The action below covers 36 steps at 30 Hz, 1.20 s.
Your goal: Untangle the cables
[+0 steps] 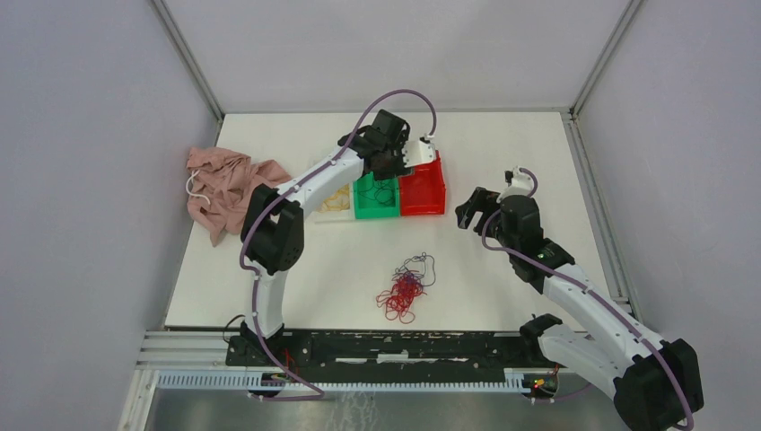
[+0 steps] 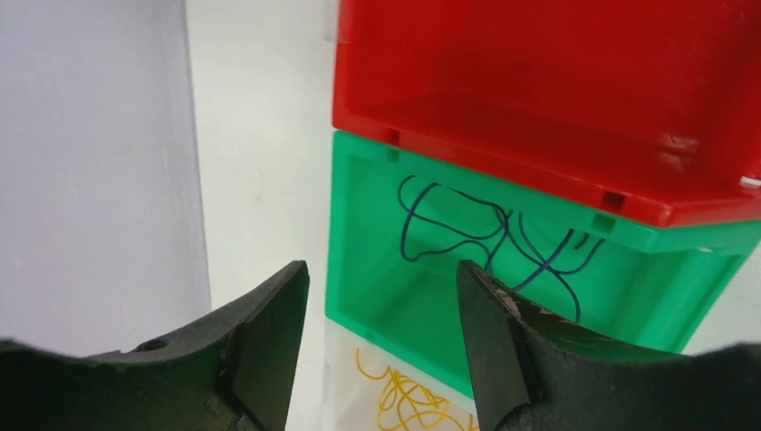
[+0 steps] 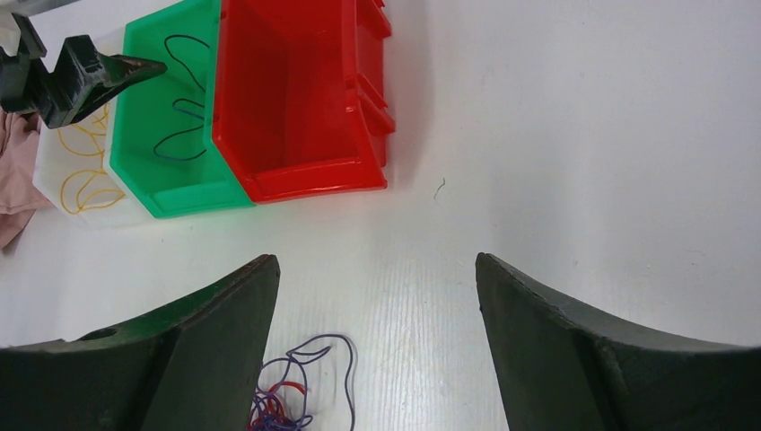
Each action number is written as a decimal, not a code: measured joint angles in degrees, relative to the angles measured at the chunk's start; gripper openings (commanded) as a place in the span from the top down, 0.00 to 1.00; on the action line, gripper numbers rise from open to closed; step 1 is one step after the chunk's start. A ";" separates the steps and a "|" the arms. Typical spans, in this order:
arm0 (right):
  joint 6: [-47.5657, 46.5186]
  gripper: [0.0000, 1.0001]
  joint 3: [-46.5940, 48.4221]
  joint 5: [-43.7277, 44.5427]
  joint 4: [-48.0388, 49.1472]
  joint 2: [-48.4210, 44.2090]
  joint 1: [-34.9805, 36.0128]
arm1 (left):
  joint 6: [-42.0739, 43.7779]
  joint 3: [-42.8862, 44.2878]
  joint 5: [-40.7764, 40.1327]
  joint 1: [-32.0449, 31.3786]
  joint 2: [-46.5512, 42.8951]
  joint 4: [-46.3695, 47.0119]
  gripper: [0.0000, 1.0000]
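Hanging over the row of bins near the middle of the table's (image 1: 314, 278) far edge, the left tool (image 2: 381, 265) has its jaws apart with nothing between them. It is poised directly above the green bin (image 1: 377, 214). On that bin's floor lie loose dark cables (image 2: 485, 233), spread in open loops rather than knotted. The clear bin (image 1: 334, 215) on one side of it holds yellow cables (image 2: 404, 400), and the red bin (image 1: 422, 208) on the other side looks empty. This suggests the bins serve to keep each colour apart once a strand is freed, with red yet to be sorted.

The rest of the work sits toward the middle of the near edge, where a tangle of cables (image 1: 404, 287) lies in a small heap. Red and dark strands are wound together there, with a few dark loops straggling out on its far side.

The right tool (image 3: 375, 259) hovers above bare table between the heap and the right edge. Its jaws are spread wide and hold nothing. It faces the bins, and the edge of the heap shows just below it, so it looks well placed to reach in for another strand.

A pink cloth (image 1: 224, 189) lies crumpled near the table's far left corner, well apart from the cables and playing no part.
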 measured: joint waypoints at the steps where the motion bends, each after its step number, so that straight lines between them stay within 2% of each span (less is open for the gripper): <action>1: 0.00 0.13 0.00 -0.02 -0.11 0.00 0.00 | 0.00 -0.22 0.07 0.09 0.00 -1.09 0.31; 11: 0.13 0.13 0.00 -1.99 -0.74 -0.37 0.00 | -0.02 -2.71 2.97 1.07 -2.86 -5.49 0.31; 13: 0.17 0.13 0.02 -4.13 -0.74 0.02 0.00 | -0.04 -3.85 3.56 1.07 -3.80 -6.25 0.27; 16: 0.66 0.15 0.04 -8.02 -0.74 1.95 0.00 | -0.17 -4.87 6.14 1.07 -5.53 -8.48 0.14; 21: 3.72 0.19 -0.59 -14.82 0.33 5.42 0.66 | -1.36 -11.50 12.83 0.96 -15.63 -11.80 0.11; 25: 7.19 0.23 -1.18 -16.48 0.98 9.09 5.33 | -1.38 -18.16 15.65 0.85 -26.93 -13.77 0.11; 28: 9.27 0.26 -0.74 -15.85 0.66 12.83 10.43 | -1.40 -20.59 16.68 0.74 -32.00 -14.93 0.11; 31: 11.82 0.30 1.62 -14.21 -1.18 17.81 14.14 | -1.49 -21.86 17.44 0.74 -34.14 -15.58 0.11; 36: 15.19 0.38 5.18 -10.14 -3.87 23.02 16.50 | -1.60 -22.18 17.92 0.74 -35.21 -16.02 0.11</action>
